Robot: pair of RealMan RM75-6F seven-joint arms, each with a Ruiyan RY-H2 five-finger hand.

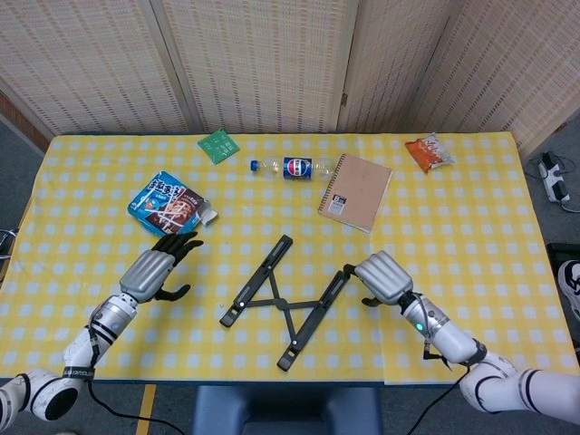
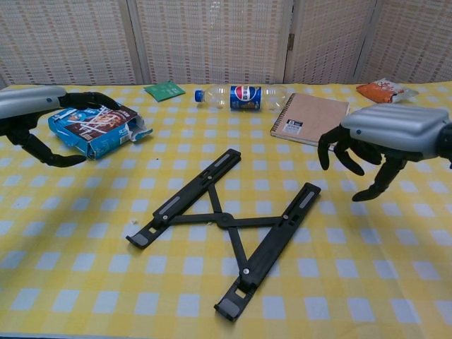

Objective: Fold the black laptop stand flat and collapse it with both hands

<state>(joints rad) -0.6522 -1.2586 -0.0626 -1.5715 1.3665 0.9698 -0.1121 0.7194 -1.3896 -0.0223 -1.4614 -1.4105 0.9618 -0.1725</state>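
Observation:
The black laptop stand lies flat on the yellow checked table, its two rails spread apart, roughly parallel, and joined by crossed links. My left hand hovers open to the left of the stand, apart from it, fingers spread. My right hand hangs palm down just right of the right rail's far end, fingers curved downward and apart, holding nothing. Neither hand touches the stand.
A blue snack box lies just beyond my left hand. A plastic bottle, a brown spiral notebook, a green packet and an orange snack bag lie along the far side.

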